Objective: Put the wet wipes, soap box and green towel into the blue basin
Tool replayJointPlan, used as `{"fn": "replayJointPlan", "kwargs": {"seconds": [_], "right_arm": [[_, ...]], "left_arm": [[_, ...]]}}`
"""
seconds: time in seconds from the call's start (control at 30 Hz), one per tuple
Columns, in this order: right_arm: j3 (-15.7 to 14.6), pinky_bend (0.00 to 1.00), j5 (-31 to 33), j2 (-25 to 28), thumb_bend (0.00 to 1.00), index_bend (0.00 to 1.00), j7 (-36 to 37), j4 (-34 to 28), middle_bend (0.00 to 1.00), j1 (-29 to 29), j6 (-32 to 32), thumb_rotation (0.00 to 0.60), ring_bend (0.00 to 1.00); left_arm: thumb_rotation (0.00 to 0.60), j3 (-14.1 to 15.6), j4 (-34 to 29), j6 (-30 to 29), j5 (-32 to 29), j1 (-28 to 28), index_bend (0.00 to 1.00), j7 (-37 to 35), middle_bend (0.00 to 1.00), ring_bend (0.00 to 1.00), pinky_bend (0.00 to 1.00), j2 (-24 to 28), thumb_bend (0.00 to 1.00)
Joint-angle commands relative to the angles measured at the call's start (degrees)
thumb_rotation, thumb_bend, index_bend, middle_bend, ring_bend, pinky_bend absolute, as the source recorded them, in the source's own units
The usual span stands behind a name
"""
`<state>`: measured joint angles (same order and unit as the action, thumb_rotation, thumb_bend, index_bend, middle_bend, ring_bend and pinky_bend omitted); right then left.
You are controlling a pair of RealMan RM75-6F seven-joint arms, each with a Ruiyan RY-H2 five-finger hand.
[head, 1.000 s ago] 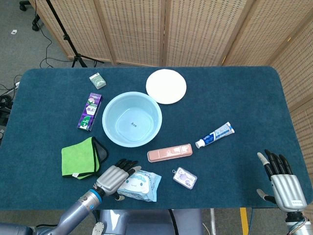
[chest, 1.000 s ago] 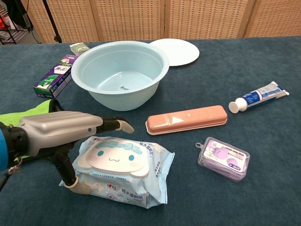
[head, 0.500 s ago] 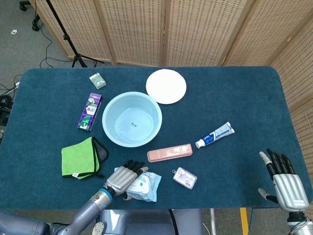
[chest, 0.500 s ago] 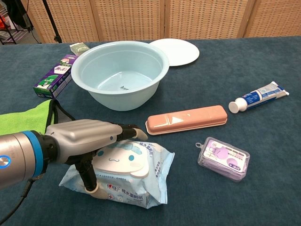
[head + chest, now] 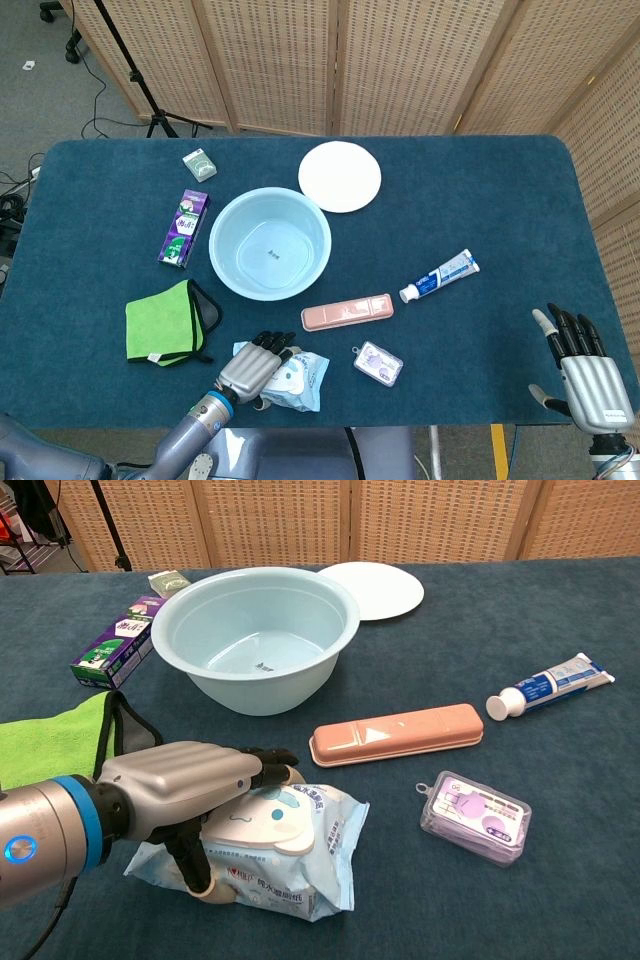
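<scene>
The wet wipes (image 5: 302,380) (image 5: 300,845), a pale blue pack with a cartoon face, lie near the table's front edge. My left hand (image 5: 250,370) (image 5: 190,780) grips the pack, fingers laid over its top and thumb at its near edge. A folded green towel (image 5: 165,322) (image 5: 50,750) lies just left of that hand. The soap box (image 5: 378,363) (image 5: 475,817), small, clear and purple, sits to the right of the wipes. Behind them stands the empty blue basin (image 5: 250,230) (image 5: 250,685). Far to the right, my right hand (image 5: 585,370) is open at the front table corner, holding nothing.
A long pink case (image 5: 347,312) (image 5: 397,733) lies between basin and wipes. A toothpaste tube (image 5: 440,275) is to its right, a white plate (image 5: 340,176) behind the basin. A purple carton (image 5: 184,227) and a small green box (image 5: 199,163) lie at the left.
My left hand has slid right from beside the wipes onto the pack and closed down on it; the pack's near edge is now crumpled. The right hand has hardly moved.
</scene>
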<state>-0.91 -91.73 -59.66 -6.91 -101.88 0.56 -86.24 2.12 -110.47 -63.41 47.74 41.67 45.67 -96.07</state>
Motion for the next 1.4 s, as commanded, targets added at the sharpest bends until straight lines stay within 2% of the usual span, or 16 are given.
{"fn": "replayJointPlan", "kwargs": {"seconds": [0.03, 0.23, 0.43, 0.57, 0.73, 1.13, 1.4], "right_arm": [[0.0, 0.00, 0.0, 0.0, 0.16, 0.00, 0.0, 0.0, 0.00, 0.0, 0.0, 0.600, 0.00], [0.0, 0.00, 0.1, 0.0, 0.16, 0.00, -0.2, -0.1, 0.00, 0.0, 0.2, 0.600, 0.00], [0.0, 0.00, 0.1, 0.1, 0.16, 0.00, -0.1, -0.1, 0.00, 0.0, 0.1, 0.600, 0.00], [0.0, 0.00, 0.1, 0.1, 0.16, 0.00, 0.0, -0.2, 0.00, 0.0, 0.1, 0.600, 0.00], [0.1, 0.00, 0.2, 0.1, 0.16, 0.00, 0.0, -0.2, 0.00, -0.1, 0.1, 0.600, 0.00], [0.0, 0.00, 0.3, 0.0, 0.16, 0.00, -0.5, -0.3, 0.00, -0.1, 0.2, 0.600, 0.00], [-0.1, 0.00, 0.3, -0.1, 0.16, 0.00, -0.9, -0.4, 0.00, -0.1, 0.5, 0.600, 0.00]], "left_arm": [[0.600, 0.1, 0.6, -1.6, 1.1, -0.5, 0.35, 0.0, 0.03, 0.11, 0.18, -1.0, 0.22], [0.600, 0.5, 3.1, -5.7, 5.9, -2.0, 0.63, 0.0, 0.21, 0.23, 0.28, -3.4, 0.30], [0.600, 0.2, 5.3, -8.6, 10.4, -4.0, 0.76, -2.4, 0.36, 0.39, 0.39, -5.4, 0.39], [0.600, -0.1, 6.1, -9.0, 11.7, -4.7, 0.77, -2.9, 0.40, 0.43, 0.42, -5.7, 0.40], [0.600, -0.8, 5.8, -9.1, 12.7, -5.1, 0.78, -2.7, 0.40, 0.44, 0.42, -5.1, 0.40], [0.600, -5.1, 1.2, -11.0, 18.5, -5.6, 0.78, -5.1, 0.40, 0.44, 0.42, -0.6, 0.40], [0.600, -8.2, -1.2, -11.0, 20.1, -4.6, 0.78, -3.5, 0.40, 0.44, 0.42, 2.8, 0.40]]}}
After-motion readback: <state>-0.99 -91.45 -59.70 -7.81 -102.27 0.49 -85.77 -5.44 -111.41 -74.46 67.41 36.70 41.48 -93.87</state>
